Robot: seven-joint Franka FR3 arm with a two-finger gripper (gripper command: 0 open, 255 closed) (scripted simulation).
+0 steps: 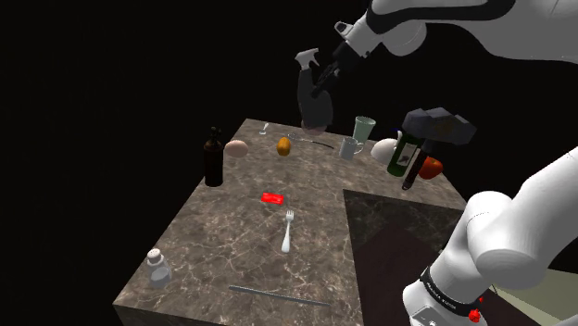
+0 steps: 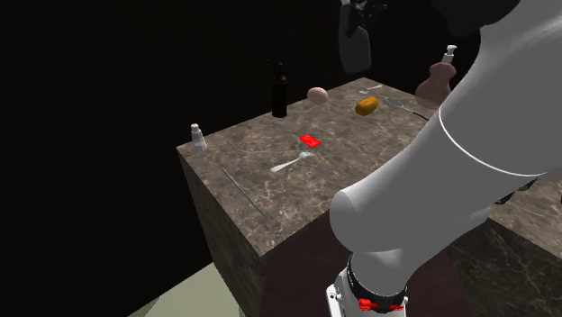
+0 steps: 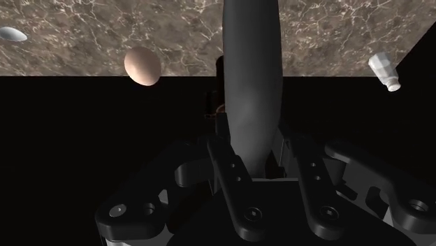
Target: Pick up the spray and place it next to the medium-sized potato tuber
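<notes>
Item, near the table (image 1: 222,218) front edge: fork (image 1: 288,231).
Item, towards the far edge: orange-brown potato tuber (image 1: 284,145), the destination.
Item, aloft over the far edge: grey spray (image 1: 315,93), clasped in the end effector (image 3: 251,127), raised, I judge, to clear clutter.
The wrist view shows the clasp; the shoulder view places the potato.

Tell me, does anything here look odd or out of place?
The hammer stands head-up, slanting beside a green bottle at the table's far corner, looking ready to topple. The grey spray bottle hangs in the air, but the pincer clasps it.
</notes>
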